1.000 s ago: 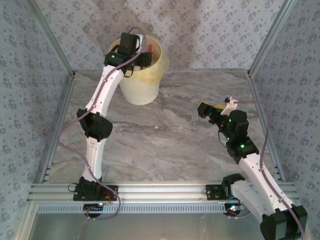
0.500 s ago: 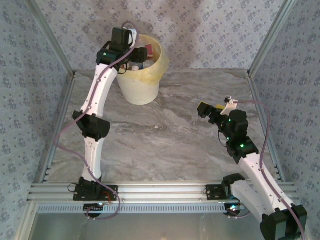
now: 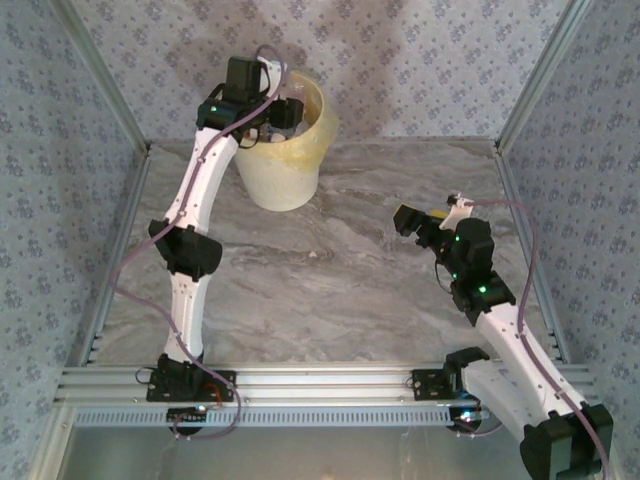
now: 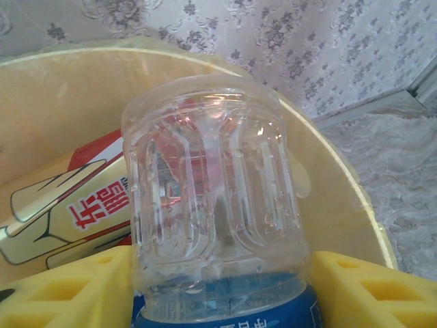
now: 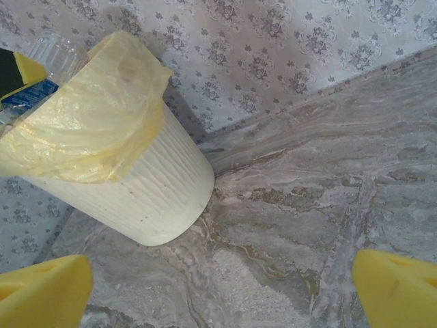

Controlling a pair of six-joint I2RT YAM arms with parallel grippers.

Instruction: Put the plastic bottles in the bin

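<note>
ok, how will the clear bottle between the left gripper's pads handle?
The clear bottle looks empty, so probably very light. Its thin ribbed wall likely dents if the left gripper squeezes hard. Round and smooth, it may slip, or roll once in the bin.

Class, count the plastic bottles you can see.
1: a clear blue-labelled bottle in the left gripper over the bin. Others may be hidden.
</note>
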